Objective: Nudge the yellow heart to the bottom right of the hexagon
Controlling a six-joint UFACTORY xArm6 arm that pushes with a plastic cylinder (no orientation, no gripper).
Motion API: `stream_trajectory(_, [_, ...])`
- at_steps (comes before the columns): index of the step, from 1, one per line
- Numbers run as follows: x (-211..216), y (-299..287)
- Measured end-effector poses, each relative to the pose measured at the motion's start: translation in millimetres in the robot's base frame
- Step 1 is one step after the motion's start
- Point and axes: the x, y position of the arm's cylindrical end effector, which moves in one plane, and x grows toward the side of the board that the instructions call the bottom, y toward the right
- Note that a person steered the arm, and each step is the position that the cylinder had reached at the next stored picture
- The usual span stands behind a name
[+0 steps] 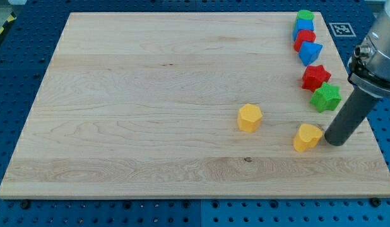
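A yellow hexagon (250, 118) lies on the wooden board, right of the middle. A yellow heart (307, 137) lies to its lower right, near the board's right edge. My tip (334, 141) stands just right of the yellow heart, close to it or touching it. The rod rises from there towards the view's upper right.
Along the board's right side, from the top down, lie a green block (305, 16), a blue block (303, 28), a red block (304, 40), a blue block (310, 53), a red star (316, 77) and a green star (325, 98). The board's right edge (372, 135) runs just beyond my tip.
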Motion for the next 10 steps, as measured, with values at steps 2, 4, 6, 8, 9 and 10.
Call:
stream_trajectory(2, [3,-52])
stream_trajectory(4, [30,-68])
stream_trajectory(6, [-1,-122])
stream_trajectory(8, [31,-134])
stream_trajectory(9, [47,-107])
stream_trajectory(10, [47,-70])
